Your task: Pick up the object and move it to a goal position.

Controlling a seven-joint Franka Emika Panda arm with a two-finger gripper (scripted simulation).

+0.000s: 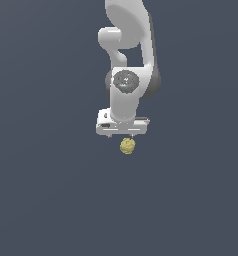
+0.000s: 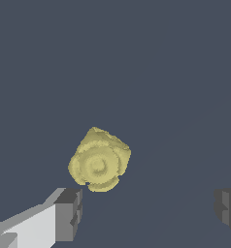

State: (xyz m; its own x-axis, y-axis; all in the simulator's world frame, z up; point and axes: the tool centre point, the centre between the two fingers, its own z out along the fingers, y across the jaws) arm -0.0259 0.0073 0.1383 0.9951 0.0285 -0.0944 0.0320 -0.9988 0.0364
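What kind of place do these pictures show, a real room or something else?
Most likely a bare simulated test scene, not a real room: a flat, featureless grey-blue background, a smooth white arm with its gripper open, and one bumpy yellow ball beneath it.

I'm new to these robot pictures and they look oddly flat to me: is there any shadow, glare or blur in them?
Exterior view: even, flat light on a plain dark backdrop, no cast shadow under the yellow ball, only soft shading on the white arm. Wrist view: no glare or blur; the ball has blocky, jagged edges, and the open hand shows just its grey fingertips.
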